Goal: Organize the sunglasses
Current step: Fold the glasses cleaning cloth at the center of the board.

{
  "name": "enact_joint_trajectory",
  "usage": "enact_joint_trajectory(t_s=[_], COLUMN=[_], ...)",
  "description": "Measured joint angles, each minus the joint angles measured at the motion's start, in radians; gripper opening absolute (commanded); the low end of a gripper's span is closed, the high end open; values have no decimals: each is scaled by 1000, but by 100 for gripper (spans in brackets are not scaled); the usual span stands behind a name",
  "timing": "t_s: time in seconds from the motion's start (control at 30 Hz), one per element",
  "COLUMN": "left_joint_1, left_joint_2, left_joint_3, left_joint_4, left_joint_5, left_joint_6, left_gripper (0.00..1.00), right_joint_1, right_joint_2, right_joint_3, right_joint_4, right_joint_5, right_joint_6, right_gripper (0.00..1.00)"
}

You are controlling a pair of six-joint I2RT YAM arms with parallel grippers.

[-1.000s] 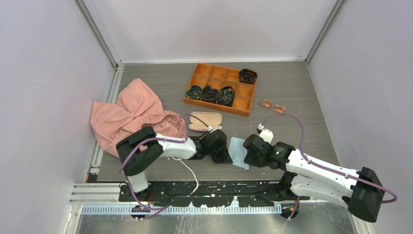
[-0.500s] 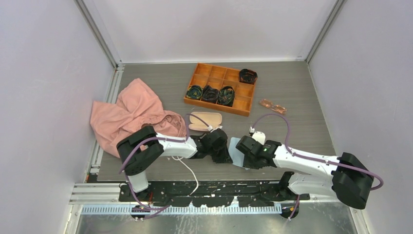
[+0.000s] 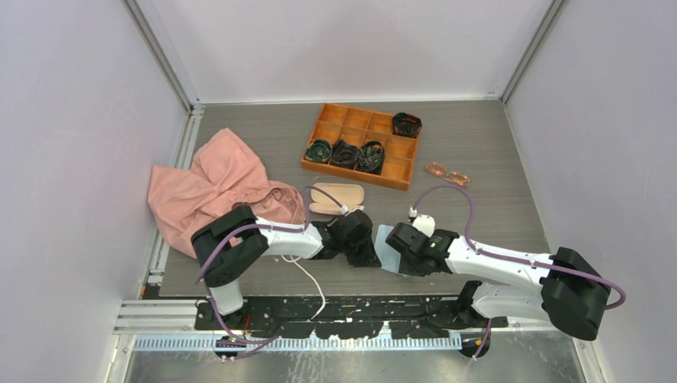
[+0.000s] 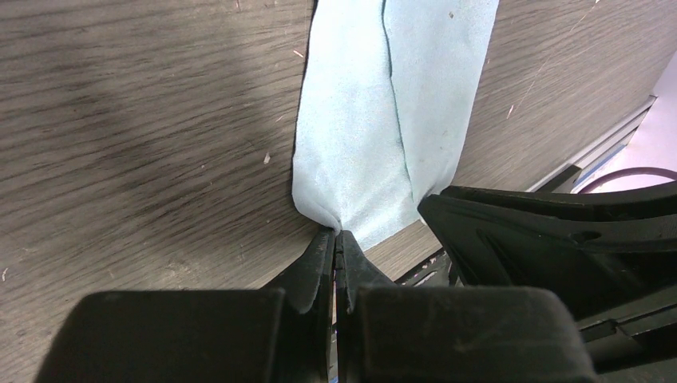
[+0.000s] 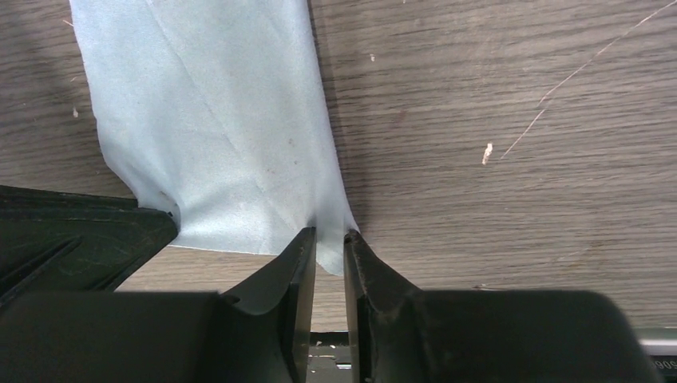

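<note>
The sunglasses (image 3: 447, 172), small with pinkish-orange lenses, lie untouched on the table right of the tray, far from both grippers. A light blue cloth (image 3: 389, 242) lies flat near the front edge. My left gripper (image 4: 337, 233) is shut on the cloth's (image 4: 383, 120) near left corner. My right gripper (image 5: 329, 233) stands at the near right corner of the cloth (image 5: 215, 120). Its jaws are a narrow gap apart and the cloth's tip lies between them, unpinched. In the top view the left gripper (image 3: 374, 259) and the right gripper (image 3: 399, 267) sit side by side. A pink case (image 3: 337, 196) rests behind the left wrist.
An orange divided tray (image 3: 351, 171) at the back holds several dark rolled items. A heap of pink fabric (image 3: 211, 187) covers the left side. A white cable (image 3: 311, 283) trails near the front. The table's front edge lies just in front of both grippers.
The right arm has come down a little at the cloth's near corner, and its jaws have narrowed a little. The left gripper has kept its hold and place.
</note>
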Motion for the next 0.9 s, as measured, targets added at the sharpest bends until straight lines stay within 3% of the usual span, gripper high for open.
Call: enact_joint_trajectory(t_s=[0.07, 0.17, 0.43, 0.73, 0.9], left_joint_1=[0, 0, 9, 25, 32], left_joint_2=[0, 0, 0, -16, -35], left_joint_3=[0, 0, 0, -8, -24], left_joint_4=[0, 0, 0, -21, -29], left_joint_5=[1, 1, 4, -17, -35], left_joint_6=[0, 0, 0, 5, 3], left_gripper=[1, 1, 1, 1, 1], right_joint_1=[0, 0, 3, -3, -9], right_joint_2=[2, 14, 1, -160, -209], right_joint_3=[0, 3, 5, 10, -85], right_joint_4=[-2, 8, -1, -29, -2], right_joint_5=[4, 8, 18, 55, 54], right_joint_6=[-3, -1, 7, 59, 145], right_gripper=[9, 1, 1, 0, 1])
